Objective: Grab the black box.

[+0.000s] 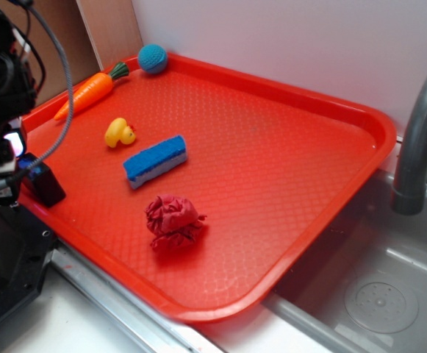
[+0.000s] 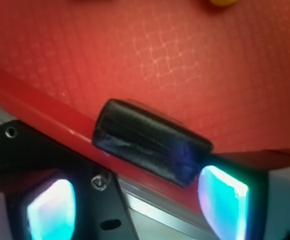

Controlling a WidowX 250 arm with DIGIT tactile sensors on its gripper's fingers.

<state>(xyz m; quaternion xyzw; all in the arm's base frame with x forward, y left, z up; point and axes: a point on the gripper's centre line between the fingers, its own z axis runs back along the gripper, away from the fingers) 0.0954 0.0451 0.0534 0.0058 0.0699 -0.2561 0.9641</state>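
The black box (image 1: 46, 184) sits at the left rim of the red tray (image 1: 286, 169), just ahead of the gripper (image 2: 135, 200), whose jaws stand released, one on each side. The approach looks nearly done; next the jaws must advance around it, then clench. The tray lies on a counter (image 1: 66, 323) beside a sink (image 1: 375, 294).

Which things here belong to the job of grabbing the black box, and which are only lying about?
For the job:
black box, at the tray's near-left edge
gripper, open, close to the box

Lying about:
blue sponge
yellow duck
toy carrot
blue ball
red crumpled cloth
red tray
faucet
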